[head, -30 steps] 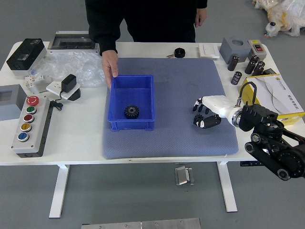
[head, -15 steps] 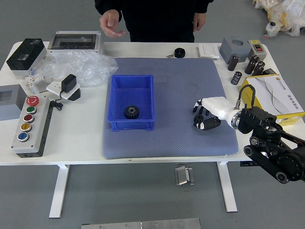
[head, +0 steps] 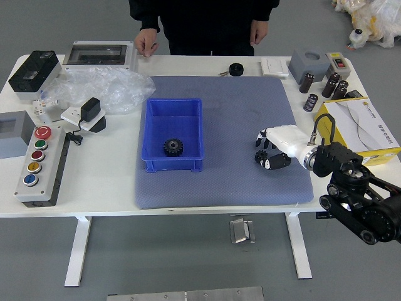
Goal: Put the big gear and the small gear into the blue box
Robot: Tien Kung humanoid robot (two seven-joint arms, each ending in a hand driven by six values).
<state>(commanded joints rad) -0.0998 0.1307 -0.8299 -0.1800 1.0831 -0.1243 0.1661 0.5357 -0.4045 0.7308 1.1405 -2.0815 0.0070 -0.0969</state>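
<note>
Small gear [head: 260, 155] at our robot hand [head: 270, 152] — gripped or not, we cannot tell — may miss the blue box [head: 173, 164] if held loosely.

Glossy plastic box [head: 172, 163] – matt, textured mat [head: 238, 182].

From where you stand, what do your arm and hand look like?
My right arm is black, with rounded joints bearing pale rings, and a dark cable loops above it. My right hand has a white back and mostly black fingers.
</note>
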